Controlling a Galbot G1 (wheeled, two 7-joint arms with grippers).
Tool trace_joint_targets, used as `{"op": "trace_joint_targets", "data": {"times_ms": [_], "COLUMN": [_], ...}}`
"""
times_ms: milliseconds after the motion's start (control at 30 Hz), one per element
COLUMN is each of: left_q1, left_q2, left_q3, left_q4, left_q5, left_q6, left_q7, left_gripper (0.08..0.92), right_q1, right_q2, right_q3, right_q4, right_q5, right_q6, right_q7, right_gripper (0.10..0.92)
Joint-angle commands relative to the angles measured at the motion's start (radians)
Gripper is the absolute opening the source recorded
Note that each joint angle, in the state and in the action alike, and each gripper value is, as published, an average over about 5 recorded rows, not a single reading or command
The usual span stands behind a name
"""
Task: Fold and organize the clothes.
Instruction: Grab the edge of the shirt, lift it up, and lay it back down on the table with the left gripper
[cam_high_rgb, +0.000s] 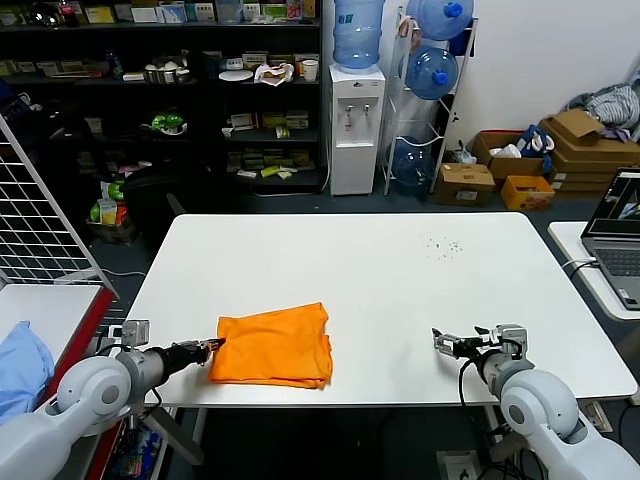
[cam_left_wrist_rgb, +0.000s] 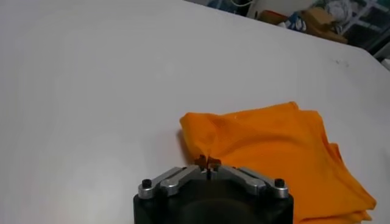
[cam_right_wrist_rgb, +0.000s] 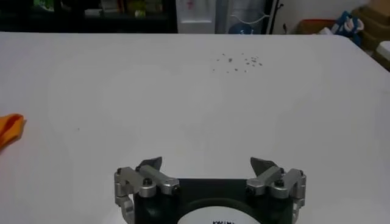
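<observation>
- Left gripper (cam_left_wrist_rgb: 208, 163) clenched on the folded orange T-shirt (cam_high_rgb: 272, 346), pinching its left edge on the white bench (cam_high_rgb: 380, 270).
- Right gripper (cam_right_wrist_rgb: 207, 165) hovers released, well apart.

A white table (cam_high_rgb: 380, 290) is standing before dark shelves (cam_high_rgb: 160, 90), with a water dispenser (cam_high_rgb: 356, 125) beside them, cardboard boxes (cam_high_rgb: 520, 165) lying on the floor, a laptop (cam_high_rgb: 618, 235) sitting open on a side desk, and a light blue cloth (cam_high_rgb: 20, 365) resting nearby.
</observation>
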Motion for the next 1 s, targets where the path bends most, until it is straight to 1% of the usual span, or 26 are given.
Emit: {"op": "trace_joint_targets", "data": {"times_ms": [33,200,333,467,600,767,1000], "left_q1": [-0.003,0.011,0.059,0.109,0.131,0.122,0.114], "left_q2": [0.053,0.135,0.186,0.239,0.290,0.355,0.378], "left_q3": [-0.064,-0.137,-0.227,-0.299,-0.356,-0.370,-0.372], "left_q4": [-0.081,-0.147,-0.195,-0.214,-0.215,-0.194,-0.132], "left_q5": [-0.003,0.001,-0.011,-0.063,-0.139,-0.238,-0.289], "left_q6": [0.000,0.003,0.021,0.040,0.053,0.057,0.054], "left_q7": [-0.039,-0.108,-0.173,-0.260,-0.343,-0.456,-0.538], "left_gripper": [0.095,0.095,0.095,0.095,0.095,0.095,0.095], "right_q1": [0.006,0.020,0.030,0.040,0.050,0.053,0.059], "right_q2": [0.003,0.015,0.018,0.014,0.016,0.022,0.032], "right_q3": [-0.002,-0.008,-0.014,-0.021,-0.028,-0.037,-0.043], "right_q4": [-0.001,-0.007,-0.009,-0.013,-0.027,-0.041,-0.051], "right_q5": [-0.004,-0.039,-0.065,-0.099,-0.130,-0.151,-0.161], "right_q6": [0.005,0.021,0.034,0.051,0.071,0.090,0.101], "right_q7": [-0.004,-0.026,-0.044,-0.069,-0.091,-0.110,-0.119], "right_gripper": [0.921,0.921,0.921,0.921,0.921,0.921,0.921]}}
